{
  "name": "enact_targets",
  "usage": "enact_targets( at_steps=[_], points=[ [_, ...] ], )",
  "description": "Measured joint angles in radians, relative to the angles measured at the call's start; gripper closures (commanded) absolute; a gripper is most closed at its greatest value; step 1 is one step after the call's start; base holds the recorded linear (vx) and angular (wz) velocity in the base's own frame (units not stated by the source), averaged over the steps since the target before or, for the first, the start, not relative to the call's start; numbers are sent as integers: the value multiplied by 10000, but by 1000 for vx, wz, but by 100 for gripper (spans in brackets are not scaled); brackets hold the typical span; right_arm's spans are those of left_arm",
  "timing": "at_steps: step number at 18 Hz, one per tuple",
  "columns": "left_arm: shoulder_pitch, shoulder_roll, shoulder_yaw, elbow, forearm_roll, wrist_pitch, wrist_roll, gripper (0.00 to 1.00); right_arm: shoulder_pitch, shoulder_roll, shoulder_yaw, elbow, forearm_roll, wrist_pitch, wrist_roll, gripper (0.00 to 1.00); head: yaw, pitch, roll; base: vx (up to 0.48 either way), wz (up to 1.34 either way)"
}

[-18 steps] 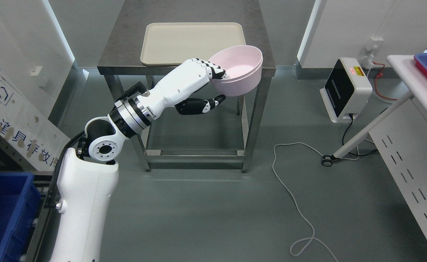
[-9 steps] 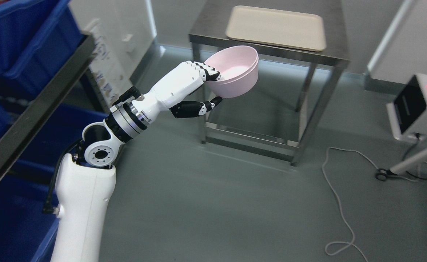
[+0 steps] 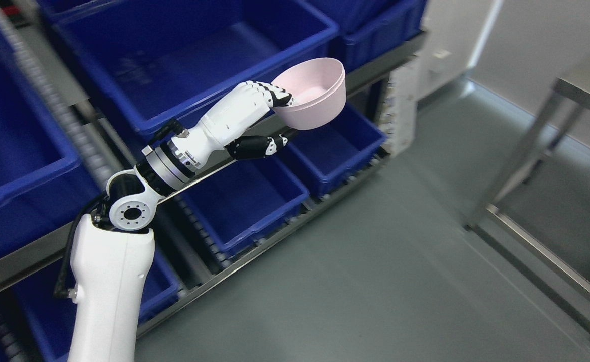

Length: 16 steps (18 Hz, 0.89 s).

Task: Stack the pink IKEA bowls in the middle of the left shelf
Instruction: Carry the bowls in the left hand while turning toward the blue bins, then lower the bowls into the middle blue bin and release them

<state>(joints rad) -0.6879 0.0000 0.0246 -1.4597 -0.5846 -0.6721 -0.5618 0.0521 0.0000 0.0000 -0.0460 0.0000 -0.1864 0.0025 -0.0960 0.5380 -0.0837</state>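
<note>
Head view: left hand [image 3: 267, 118] grips pink bowl [image 3: 312, 93] by its near rim. Fingers [image 3: 270, 95] curl over the rim into the bowl, thumb [image 3: 257, 147] sits below, extended under the bowl's outer wall. Hand closed on the bowl, nothing else in it.

Bowl: smooth matte plastic, round, deep, pale pink, looks like two nested (faint seam line below the rim, cannot confirm). Tilted slightly, opening facing up and toward the camera. Held in the air, in front of the shelf rack [image 3: 375, 70], at the level of its middle tier, not resting on anything.

Arm: white glossy shell, forearm rising from lower left, bare metal wrist ring, black joint segments at knuckles and thumb. Elbow joint [image 3: 126, 213] bent, forearm angled up and right toward the bowl. Black cable runs along the upper arm.

Rack: grey metal frame with roller rails, tilted tiers. Blue plastic bins [image 3: 184, 55] on it, rectangular, open top, rigid walls with thick rims. Large bin just behind the hand; smaller bins [image 3: 335, 146] on the lower tier below the bowl. Those bins in clear view look empty inside.

Right side: steel table [image 3: 526, 146] leg and lower frame, blurred. Floor [image 3: 375, 281] grey-green, smooth, slightly glossy. White wall behind.

Right arm not visible.
</note>
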Motion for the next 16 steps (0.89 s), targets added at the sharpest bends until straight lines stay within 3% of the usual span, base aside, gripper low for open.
enact_targets(
  at_steps=[9, 16],
  points=[
    [-674, -1, 290, 8, 7, 457, -27, 95, 0, 0, 0, 0, 0, 0, -1, 0, 0, -5, 0, -36, 1019],
    [-2374, -1, 262, 819, -1241, 2200, 5, 95, -1, 0, 0, 0, 0, 0, 0, 0, 0, -5, 0, 72, 336]
  ],
)
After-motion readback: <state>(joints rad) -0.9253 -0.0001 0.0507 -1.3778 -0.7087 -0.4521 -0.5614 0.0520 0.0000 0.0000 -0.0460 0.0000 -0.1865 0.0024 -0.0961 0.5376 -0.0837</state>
